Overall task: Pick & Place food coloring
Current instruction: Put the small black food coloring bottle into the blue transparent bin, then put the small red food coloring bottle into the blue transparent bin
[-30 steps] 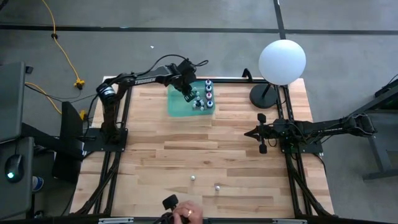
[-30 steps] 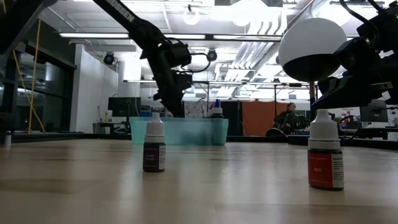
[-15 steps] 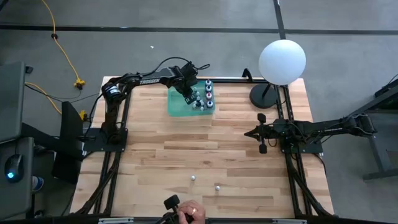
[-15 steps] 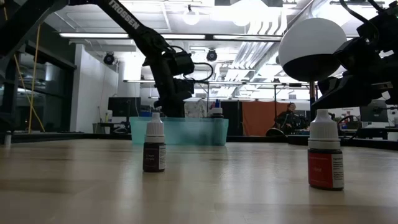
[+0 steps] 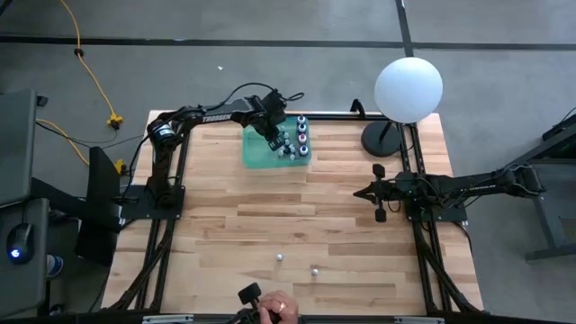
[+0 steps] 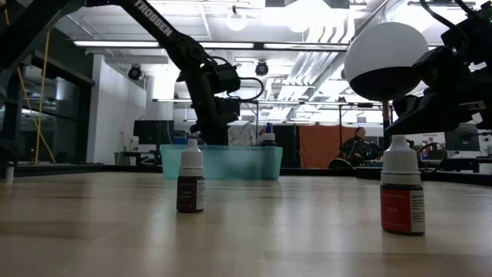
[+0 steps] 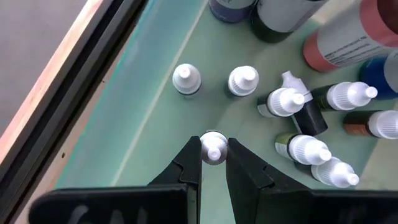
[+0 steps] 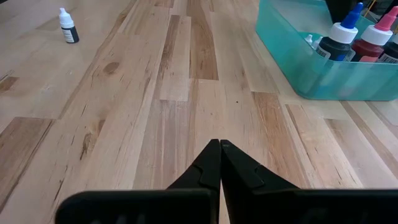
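Teal bin (image 5: pixel 256 153) sits at the far side of the wooden tabletop (image 5: pixel 297 216) in the high view, the left pincer (image 5: pixel 271 139) lowered into it; the right pincer (image 5: pixel 379 193) waits at the right side. Two food coloring bottles (image 5: pixel 280 257) stand near the front edge. In the left wrist view, the left pincer (image 7: pixel 213 152) clasps a white-capped bottle (image 7: pixel 214 149) inside the bin. In the right wrist view, the right pincer (image 8: pixel 219 147) is closed, empty.
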